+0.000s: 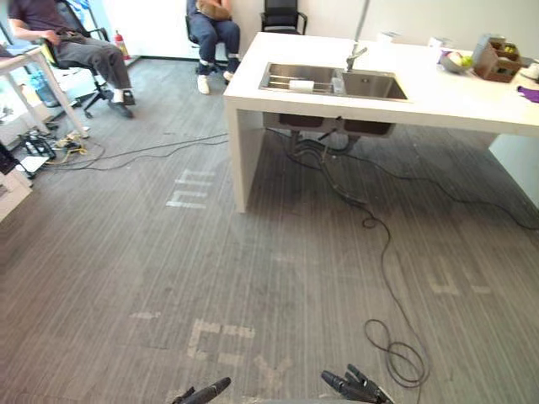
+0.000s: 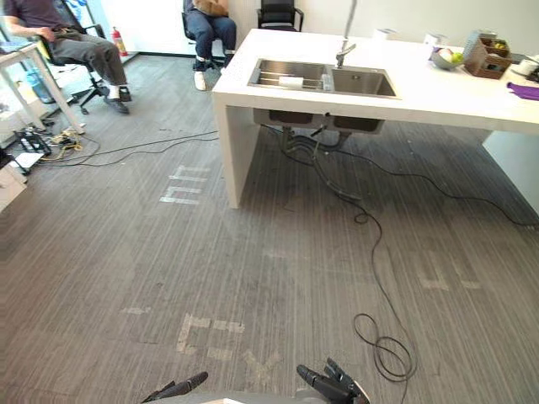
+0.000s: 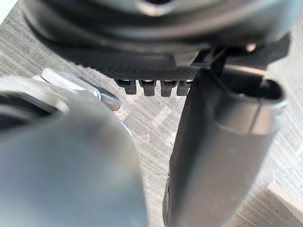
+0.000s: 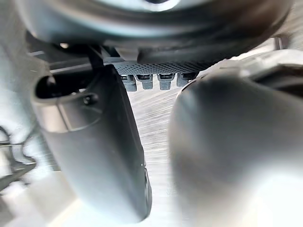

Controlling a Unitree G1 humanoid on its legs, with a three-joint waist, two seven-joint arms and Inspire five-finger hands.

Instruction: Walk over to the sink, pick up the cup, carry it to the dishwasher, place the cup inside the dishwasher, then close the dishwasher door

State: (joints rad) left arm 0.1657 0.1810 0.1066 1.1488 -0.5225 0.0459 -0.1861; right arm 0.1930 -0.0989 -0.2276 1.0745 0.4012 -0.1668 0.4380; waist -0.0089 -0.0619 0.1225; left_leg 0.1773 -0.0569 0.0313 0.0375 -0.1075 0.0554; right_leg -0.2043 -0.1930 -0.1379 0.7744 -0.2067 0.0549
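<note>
One white cup point(image 1: 301, 84) lies in the left basin of the sink point(image 1: 370, 86), set in a white counter point(image 1: 455, 105) well ahead across the grey floor point(image 1: 253, 278). The left hand point(image 1: 206, 391) and right hand point(image 1: 358, 387) hang low, fingers relaxed, holding nothing.

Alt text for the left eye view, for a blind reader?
A white counter with a sink stands across the grey floor, a white cup lying in its left basin. The left robot hand and right robot hand hang low, open.
</note>
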